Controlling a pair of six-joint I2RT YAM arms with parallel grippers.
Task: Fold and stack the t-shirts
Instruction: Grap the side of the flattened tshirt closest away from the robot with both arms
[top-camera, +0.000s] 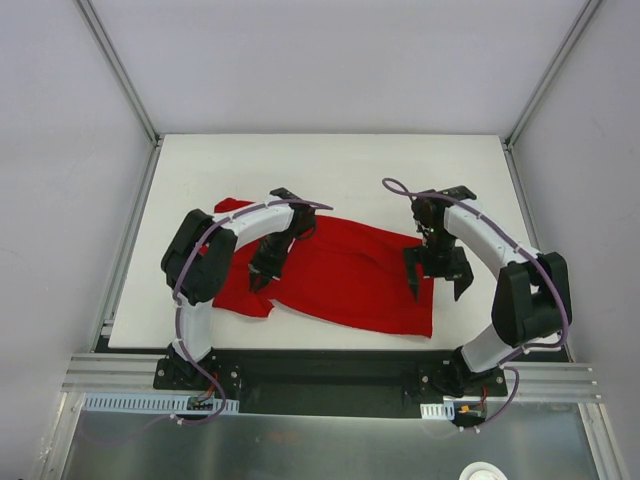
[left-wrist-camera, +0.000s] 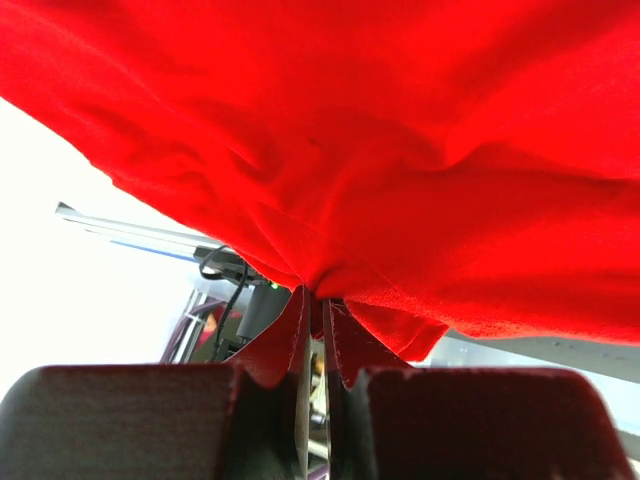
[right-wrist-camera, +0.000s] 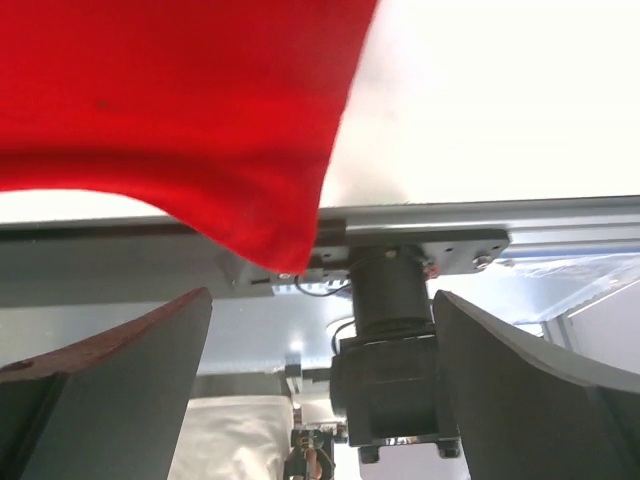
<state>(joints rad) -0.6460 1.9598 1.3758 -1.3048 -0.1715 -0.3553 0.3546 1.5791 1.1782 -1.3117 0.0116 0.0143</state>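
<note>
t-shirt (left-wrist-camera: 400, 150) between left jaws, wrist-only

White table (top-camera: 350, 160) sat between pale grey walls (top-camera: 330, 60). Metal posts (top-camera: 120, 70) stood at far corners. Black plate (top-camera: 330, 378) ran along near edge, shiny sheet (top-camera: 330, 440) below it. White round object (top-camera: 483, 472) was cut off at bottom edge.

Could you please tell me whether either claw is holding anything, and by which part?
The left claw pinches a bunched fold of the red t-shirt, toward its left side. The right claw stands open, holding nothing.
</note>
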